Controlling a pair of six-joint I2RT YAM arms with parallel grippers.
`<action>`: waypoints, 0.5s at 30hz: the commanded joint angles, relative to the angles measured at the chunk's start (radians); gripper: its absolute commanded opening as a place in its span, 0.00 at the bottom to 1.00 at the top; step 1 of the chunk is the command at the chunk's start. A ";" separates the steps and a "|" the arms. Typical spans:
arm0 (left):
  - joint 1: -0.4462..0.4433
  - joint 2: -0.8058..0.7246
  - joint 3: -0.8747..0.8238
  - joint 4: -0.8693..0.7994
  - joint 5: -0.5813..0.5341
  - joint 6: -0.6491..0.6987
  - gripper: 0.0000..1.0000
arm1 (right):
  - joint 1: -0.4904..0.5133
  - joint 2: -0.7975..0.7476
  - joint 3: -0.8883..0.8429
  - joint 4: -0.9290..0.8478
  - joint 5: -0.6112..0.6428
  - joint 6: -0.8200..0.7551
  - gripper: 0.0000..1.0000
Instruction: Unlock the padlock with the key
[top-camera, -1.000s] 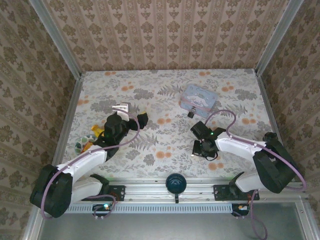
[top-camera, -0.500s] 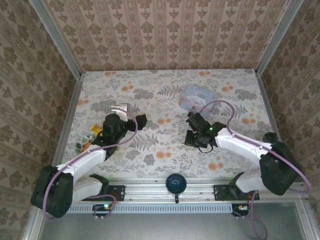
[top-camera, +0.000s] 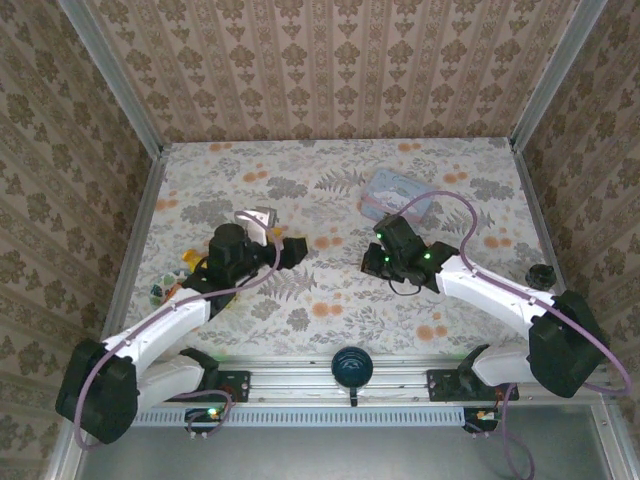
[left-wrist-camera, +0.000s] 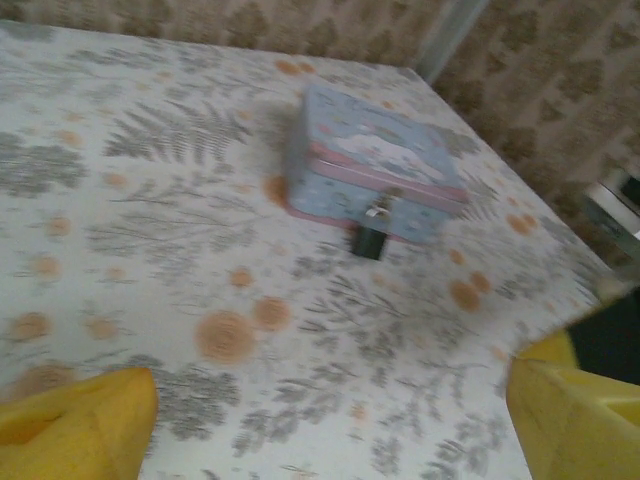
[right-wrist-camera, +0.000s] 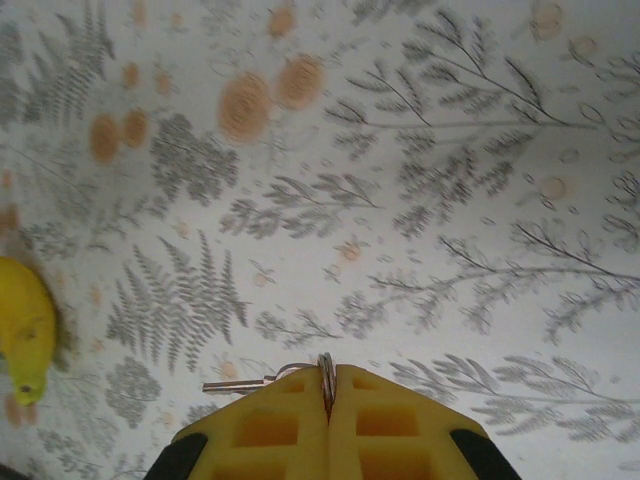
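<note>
Dark padlock (left-wrist-camera: 368, 242), pale blue tin (left-wrist-camera: 400, 170), floral table (left-wrist-camera: 150, 260)

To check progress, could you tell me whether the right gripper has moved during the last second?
Yes: in the top view, the right gripper has moved up and left, closer to the square pale blue tin.

Bare table (left-wrist-camera: 200, 250) lay open between the left gripper's (left-wrist-camera: 330, 425) wide-spread fingers and the tin (left-wrist-camera: 375, 165), with nothing before the padlock (left-wrist-camera: 368, 240) on the tin's near side. From above, the right arm (top-camera: 480, 290) lay just in front of the tin. Small clutter (top-camera: 165, 290) hugged the left edge, and a black knob (top-camera: 541, 273) sat near the right edge.
</note>
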 joint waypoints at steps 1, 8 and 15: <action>-0.053 -0.015 0.039 -0.066 0.054 -0.041 0.89 | 0.008 -0.013 0.036 0.050 0.018 0.034 0.00; -0.100 0.057 0.108 -0.044 0.198 -0.094 0.76 | 0.015 -0.002 0.033 0.138 -0.006 0.060 0.00; -0.108 0.124 0.153 -0.049 0.277 -0.083 0.56 | 0.026 -0.004 0.032 0.175 -0.023 0.072 0.00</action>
